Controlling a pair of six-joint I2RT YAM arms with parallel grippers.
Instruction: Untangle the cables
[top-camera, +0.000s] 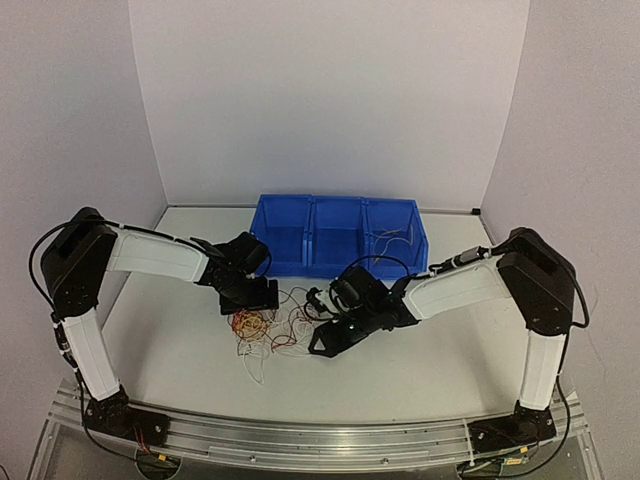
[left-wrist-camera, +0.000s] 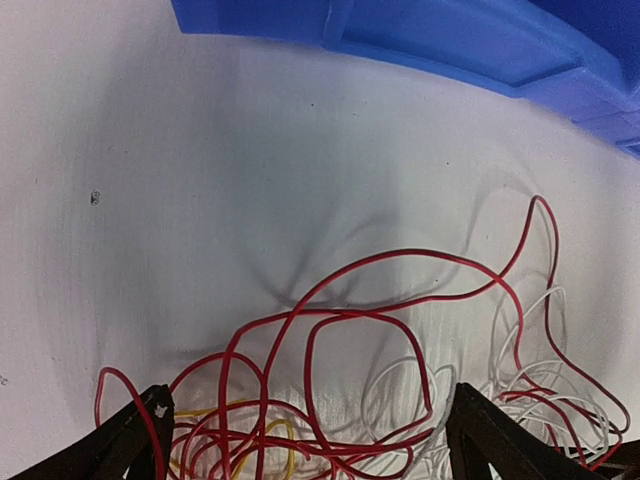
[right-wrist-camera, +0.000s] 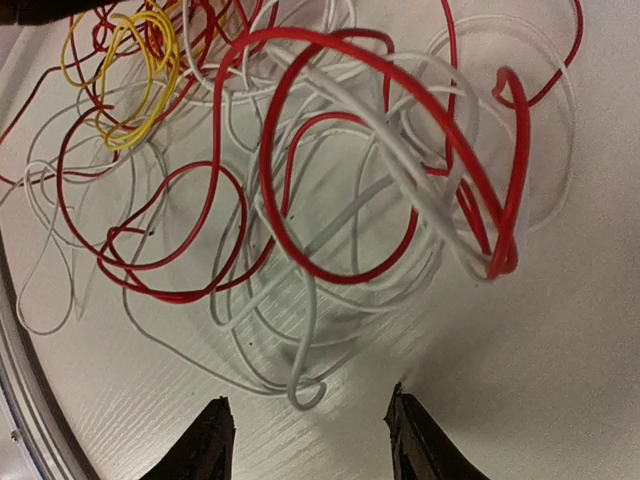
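Note:
The cables are a loose tangle of thin red, yellow and white curly wires on the white table, in front of the blue bin. My left gripper hovers over the tangle's far left side. In the left wrist view its jaws stand wide open with red loops and a yellow wire between them, gripping nothing. My right gripper sits at the tangle's right edge. In the right wrist view it is open, with a white loop end just ahead of the fingertips. Red loops lie beyond.
A blue three-compartment bin stands behind the cables, with a few wires in its right compartment. Its edge shows at the top of the left wrist view. White walls enclose the table on three sides.

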